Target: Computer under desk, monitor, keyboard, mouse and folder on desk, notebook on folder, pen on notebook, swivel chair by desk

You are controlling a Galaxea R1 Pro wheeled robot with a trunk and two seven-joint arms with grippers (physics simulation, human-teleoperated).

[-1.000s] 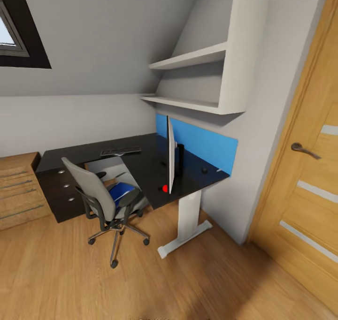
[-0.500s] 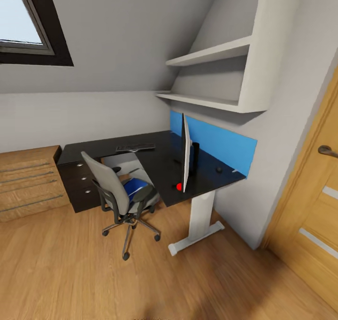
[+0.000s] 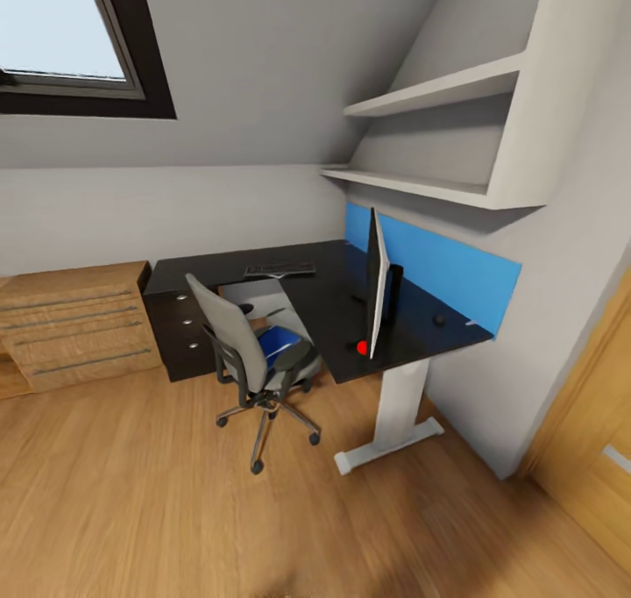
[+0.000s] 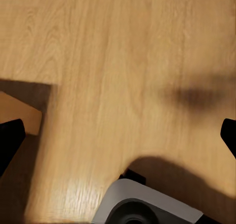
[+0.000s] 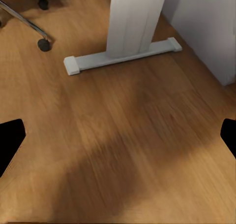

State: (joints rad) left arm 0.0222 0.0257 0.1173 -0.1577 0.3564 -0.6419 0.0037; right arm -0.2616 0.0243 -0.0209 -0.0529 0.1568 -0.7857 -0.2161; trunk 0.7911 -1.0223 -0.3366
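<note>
Blue folder (image 3: 277, 344) on swivel chair (image 3: 254, 357) drifting toward 3 o'clock since a second ago: camera panning, still approaching. Both fingers spread wide, holding nothing.

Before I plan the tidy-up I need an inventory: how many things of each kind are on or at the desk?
Monitor: 1
Keyboard: 1
Small dark mouse-like object: 1
Small red object: 1
Swivel chair: 1
Blue folder on the chair seat: 1
Total: 6
</note>
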